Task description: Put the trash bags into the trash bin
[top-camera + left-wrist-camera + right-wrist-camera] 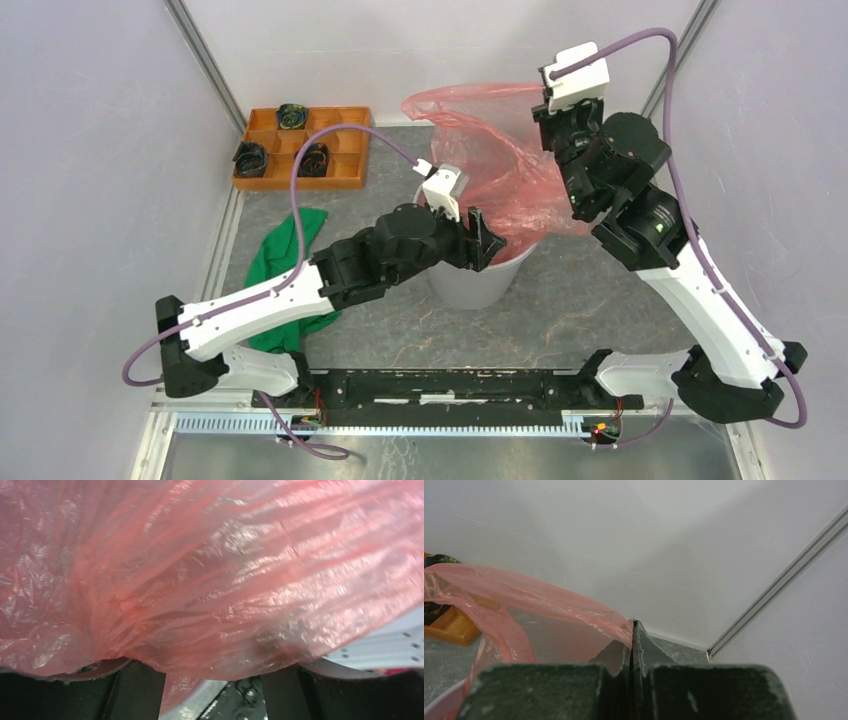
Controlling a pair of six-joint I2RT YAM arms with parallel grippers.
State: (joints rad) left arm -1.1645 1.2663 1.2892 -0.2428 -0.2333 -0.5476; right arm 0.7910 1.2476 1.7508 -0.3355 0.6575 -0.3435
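Red-orange trash bag (500,150) part-seated in grey trash bin (478,287), remainder held above (billowing); right gripper (632,632) jaws pinch 1 bag edge; left gripper (212,692) jaws spread under film at rim; risk: hard tug tips bin; film slips free.

Trash bag hangs partly inside the trash bin (475,288); tray (300,184) behind-left, cloth (285,262) left.

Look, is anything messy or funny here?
Yes. The red bag puffs out above the bin instead of sitting inside, one edge pinched high by the right gripper. A green cloth lies crumpled under the left arm.
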